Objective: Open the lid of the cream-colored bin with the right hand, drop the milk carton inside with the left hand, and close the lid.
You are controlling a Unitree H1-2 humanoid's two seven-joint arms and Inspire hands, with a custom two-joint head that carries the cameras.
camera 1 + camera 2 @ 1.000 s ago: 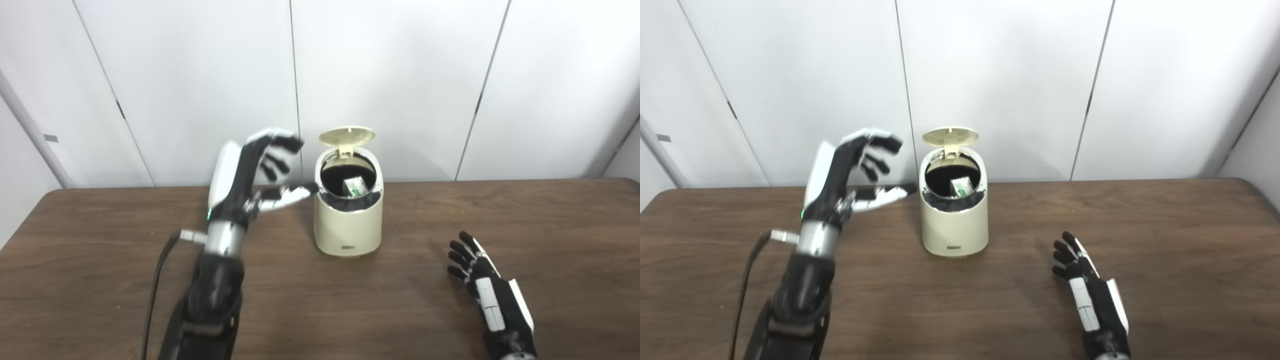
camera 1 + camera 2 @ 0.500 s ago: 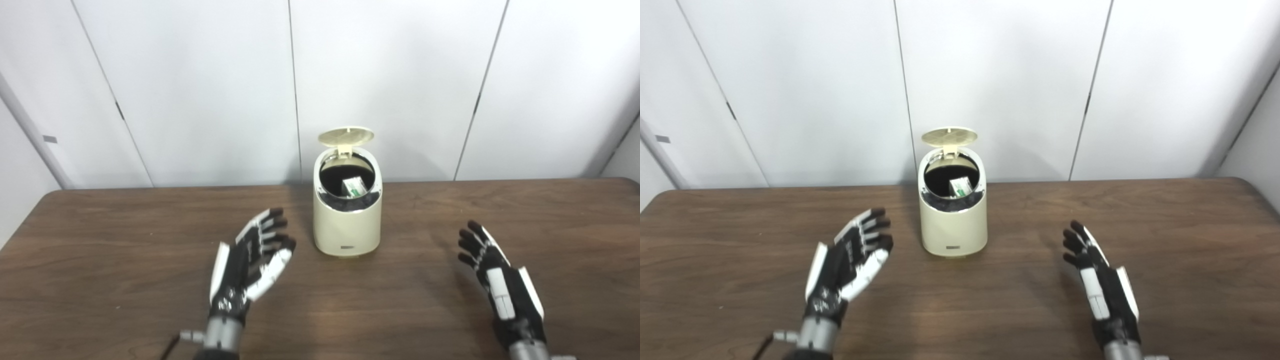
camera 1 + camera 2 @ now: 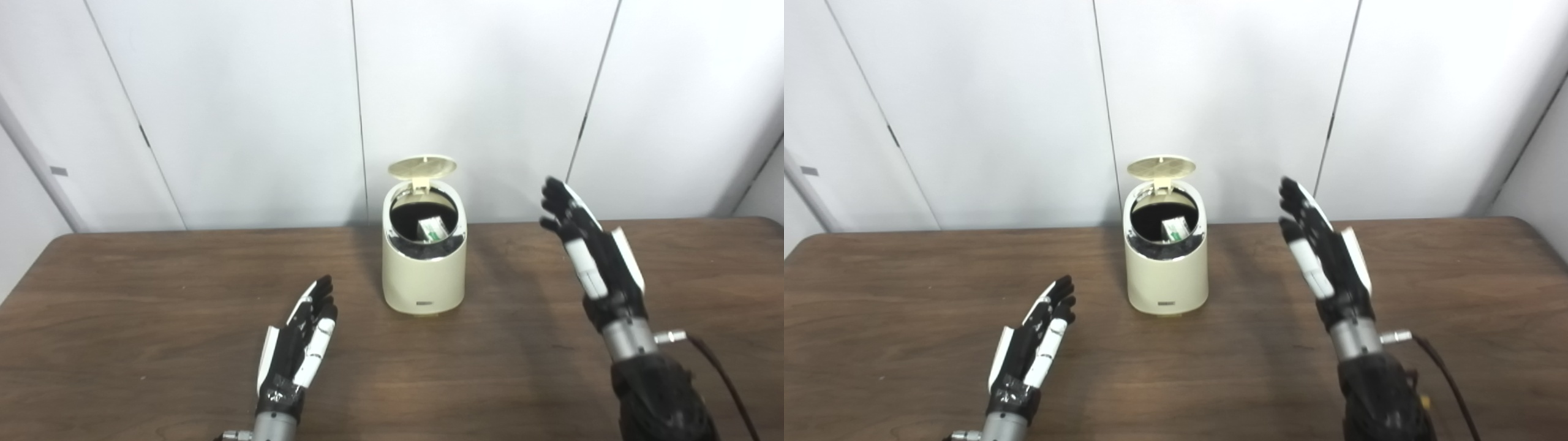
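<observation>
Across the dark wooden surface [image 3: 122,343], backed by white wall panels [image 3: 245,110], the cream-colored bin [image 3: 424,269] stands at the far middle, close to the wall. Its round lid [image 3: 423,167] is tipped up and back on its hinge, leaving the dark mouth open. Inside, the milk carton [image 3: 432,229] lies tilted against the right side of the opening, so the drop is already done.

At the right, the right hand [image 3: 588,248] is raised above the surface beside the bin, about level with its rim, fingers [image 3: 554,196] apart and straight, holding nothing. A second ago it lay low near the near edge; it has since lifted and swung toward the bin. To the near left, the left hand [image 3: 300,343] sits low over the surface, fingers straight and close together, empty. A second ago it was up beside the bin's mouth; it has now drawn back and down, clear of the bin.

Taken together, the hand-off has happened: the left hand's part looks finished, and the right seems to be heading for the lid. Only the closing is left, and it likely calls for a reach behind the raised lid to tip it forward without shoving the light bin.
</observation>
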